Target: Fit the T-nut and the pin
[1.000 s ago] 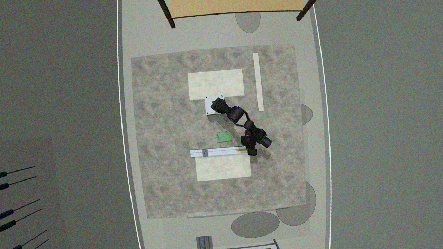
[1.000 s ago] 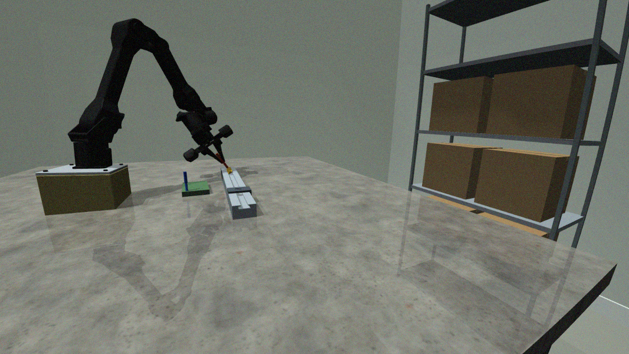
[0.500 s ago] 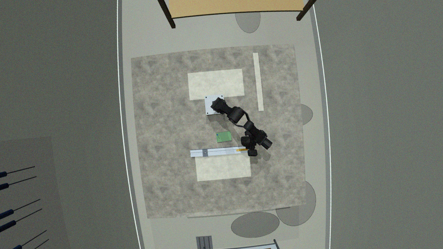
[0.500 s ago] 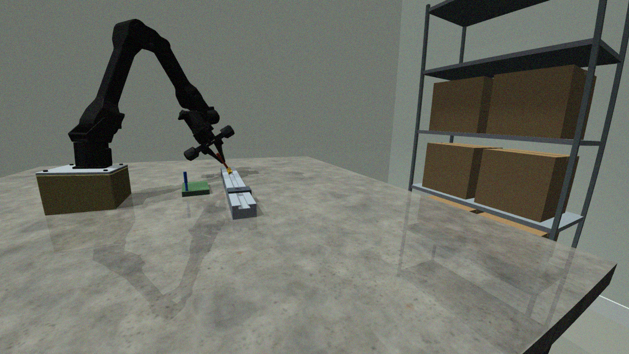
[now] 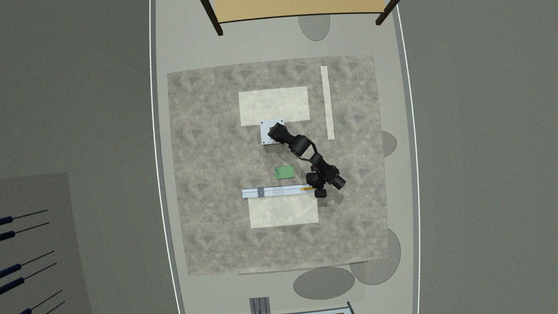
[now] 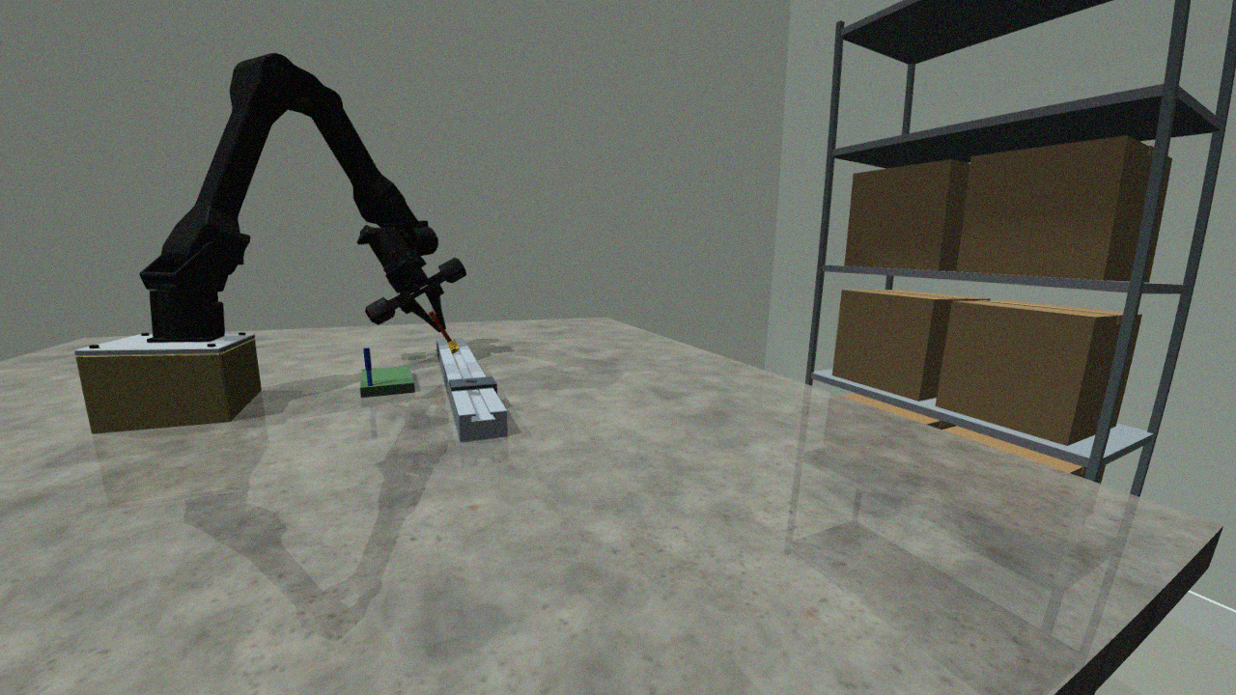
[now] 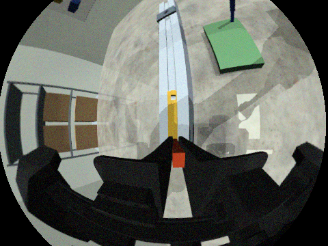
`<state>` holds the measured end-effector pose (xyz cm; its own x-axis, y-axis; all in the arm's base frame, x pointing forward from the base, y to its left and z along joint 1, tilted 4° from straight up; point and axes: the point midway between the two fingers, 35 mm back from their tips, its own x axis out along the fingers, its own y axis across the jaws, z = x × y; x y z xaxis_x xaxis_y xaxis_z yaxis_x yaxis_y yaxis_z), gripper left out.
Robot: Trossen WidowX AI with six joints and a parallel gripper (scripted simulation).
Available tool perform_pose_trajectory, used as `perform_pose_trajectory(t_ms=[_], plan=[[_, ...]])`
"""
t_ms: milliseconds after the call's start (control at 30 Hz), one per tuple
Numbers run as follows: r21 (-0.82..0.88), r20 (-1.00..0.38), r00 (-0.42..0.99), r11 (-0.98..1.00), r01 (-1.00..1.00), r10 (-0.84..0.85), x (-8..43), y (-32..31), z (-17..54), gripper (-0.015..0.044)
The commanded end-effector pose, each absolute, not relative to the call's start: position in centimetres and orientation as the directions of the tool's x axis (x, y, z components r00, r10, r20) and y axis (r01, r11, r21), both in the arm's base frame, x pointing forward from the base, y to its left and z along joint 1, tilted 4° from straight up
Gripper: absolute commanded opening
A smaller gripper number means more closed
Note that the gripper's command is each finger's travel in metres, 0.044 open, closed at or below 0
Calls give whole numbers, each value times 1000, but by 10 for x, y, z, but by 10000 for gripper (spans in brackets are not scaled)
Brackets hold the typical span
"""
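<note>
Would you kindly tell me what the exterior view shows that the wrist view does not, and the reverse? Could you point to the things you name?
Only exterior: the arm's base plate [image 6: 103, 349] and the rail's near end face.
Only wrist: the hole in the brass T-nut [image 7: 172, 117] [image 6: 453, 347].
Both: the gripper [image 6: 444, 332] [image 7: 175, 139] shut on the orange handle [image 6: 444, 331] [image 7: 178, 160], the aluminum rail [image 6: 479, 403] [image 7: 171, 58], and the green tray [image 6: 393, 378] [image 7: 236, 46].
</note>
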<state>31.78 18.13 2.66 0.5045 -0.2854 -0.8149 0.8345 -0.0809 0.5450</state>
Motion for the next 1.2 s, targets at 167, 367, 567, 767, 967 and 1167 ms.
perform_pose_trajectory(t_ms=[167, 367, 567, 767, 967, 1167], plan=[[530, -825, 491, -80, 844, -279, 321, 184, 29, -150], [517, -833, 478, -80, 853, -279, 322, 184, 29, -150], [503, -840, 466, -79, 860, -279, 323, 184, 30, -150], [490, -847, 453, -79, 868, -278, 323, 184, 30, -150], [477, -854, 440, -78, 876, -278, 324, 184, 30, -150], [463, -861, 427, -78, 883, -277, 325, 184, 31, -150]])
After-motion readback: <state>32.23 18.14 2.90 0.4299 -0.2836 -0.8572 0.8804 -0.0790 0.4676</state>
